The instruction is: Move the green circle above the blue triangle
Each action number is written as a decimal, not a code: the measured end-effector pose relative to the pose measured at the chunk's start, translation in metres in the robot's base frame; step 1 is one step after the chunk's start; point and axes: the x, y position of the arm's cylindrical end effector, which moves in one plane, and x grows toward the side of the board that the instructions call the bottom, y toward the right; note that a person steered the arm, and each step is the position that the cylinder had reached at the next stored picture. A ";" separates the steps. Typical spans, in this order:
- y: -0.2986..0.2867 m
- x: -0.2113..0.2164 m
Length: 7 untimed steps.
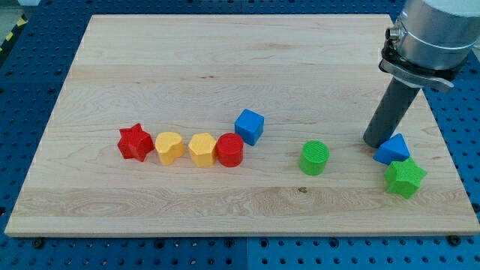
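Observation:
The green circle lies on the wooden board right of centre. The blue triangle lies near the view's right edge, well to the right of the green circle. My tip rests on the board just left of the blue triangle, close to or touching its upper left side, and well to the right of the green circle. The rod rises up and to the right to the grey arm.
A green star sits right below the blue triangle, touching it. A blue cube sits near the centre. Further left runs a row: red cylinder, yellow hexagon, yellow heart, red star.

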 end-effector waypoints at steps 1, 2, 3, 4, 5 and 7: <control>-0.021 0.000; -0.061 0.000; -0.097 -0.003; -0.127 -0.004; -0.138 0.006; -0.129 0.041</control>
